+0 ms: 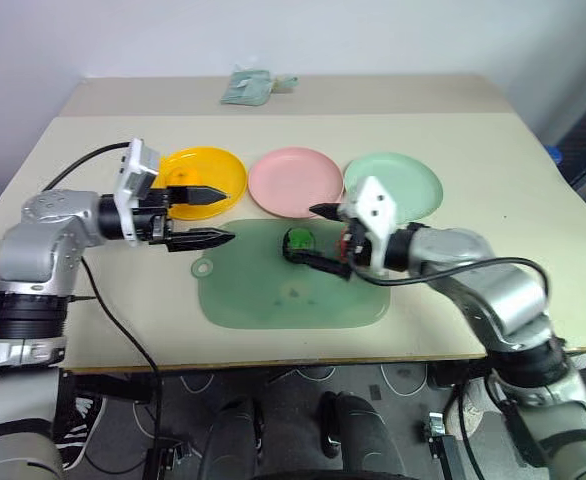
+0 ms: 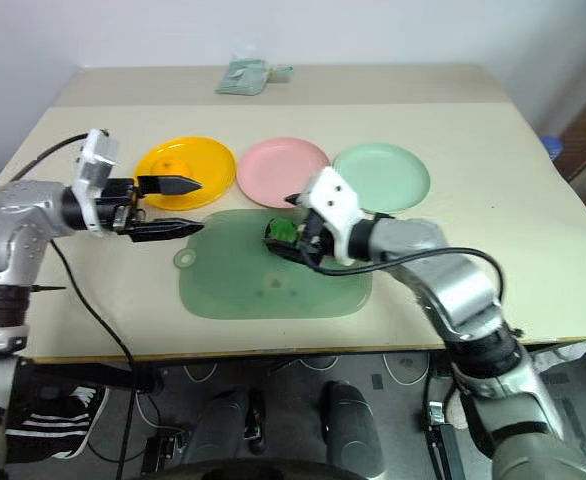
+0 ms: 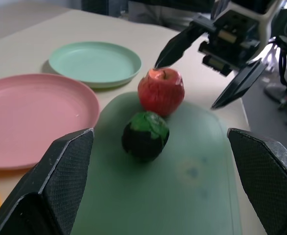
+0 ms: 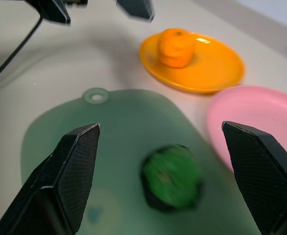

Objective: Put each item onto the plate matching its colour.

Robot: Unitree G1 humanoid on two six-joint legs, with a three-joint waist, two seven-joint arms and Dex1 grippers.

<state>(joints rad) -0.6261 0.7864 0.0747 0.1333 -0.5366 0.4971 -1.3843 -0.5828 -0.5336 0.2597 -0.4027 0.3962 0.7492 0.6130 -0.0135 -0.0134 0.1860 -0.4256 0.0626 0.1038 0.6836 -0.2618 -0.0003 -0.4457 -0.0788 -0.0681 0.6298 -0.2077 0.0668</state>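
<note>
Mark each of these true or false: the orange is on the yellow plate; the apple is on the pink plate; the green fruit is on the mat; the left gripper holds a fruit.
1. The orange sits on the yellow plate. True.
2. The apple sits on the pink plate. False: it rests on the mat.
3. The green fruit lies on the mat. True.
4. The left gripper holds a fruit. False: it is open and empty.

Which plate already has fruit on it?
The yellow plate: the orange sits on it. The pink plate and green plate are bare; the apple and green fruit sit on the mat.
</note>
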